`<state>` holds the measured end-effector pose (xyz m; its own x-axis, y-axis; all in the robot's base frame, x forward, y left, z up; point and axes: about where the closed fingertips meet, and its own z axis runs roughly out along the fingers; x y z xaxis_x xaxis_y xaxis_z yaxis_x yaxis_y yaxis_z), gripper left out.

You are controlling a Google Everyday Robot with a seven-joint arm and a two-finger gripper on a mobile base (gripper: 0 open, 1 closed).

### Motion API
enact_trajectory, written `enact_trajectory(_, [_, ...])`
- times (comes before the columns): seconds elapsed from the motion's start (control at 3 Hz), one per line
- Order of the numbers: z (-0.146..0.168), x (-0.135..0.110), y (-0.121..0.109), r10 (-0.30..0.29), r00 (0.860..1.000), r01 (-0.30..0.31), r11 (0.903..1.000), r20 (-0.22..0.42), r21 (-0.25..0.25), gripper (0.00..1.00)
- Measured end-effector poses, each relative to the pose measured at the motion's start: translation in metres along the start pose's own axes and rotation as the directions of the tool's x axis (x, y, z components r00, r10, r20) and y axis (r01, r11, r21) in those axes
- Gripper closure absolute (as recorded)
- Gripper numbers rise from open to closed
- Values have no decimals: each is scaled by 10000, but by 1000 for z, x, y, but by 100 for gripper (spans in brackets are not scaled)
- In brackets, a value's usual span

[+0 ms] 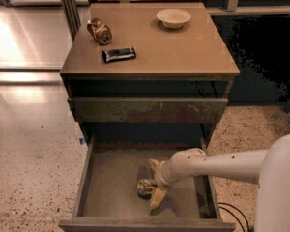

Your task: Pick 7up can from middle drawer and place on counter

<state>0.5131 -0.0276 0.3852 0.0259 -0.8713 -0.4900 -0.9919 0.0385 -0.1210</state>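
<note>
The 7up can (145,188), small and whitish with coloured marks, lies on the floor of the open middle drawer (111,187) near its front. My gripper (154,182) reaches into the drawer from the right on a white arm. Its two tan fingers (157,197) stand on either side of the can's right end, one behind and one in front. The fingers are spread and I cannot tell whether they touch the can. The counter (183,47) is the tan top of the cabinet above.
On the counter lie a brownish-gold can (99,32) at the back left, a dark snack bar (118,54) near it and a white bowl (173,18) at the back. The scuffed greenish drawer front (147,110) is closed above the open drawer.
</note>
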Motion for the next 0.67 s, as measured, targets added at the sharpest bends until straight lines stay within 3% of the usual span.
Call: enact_trajectory(0.67, [0,5,6,204,9995,-203,9998,250,-44,42])
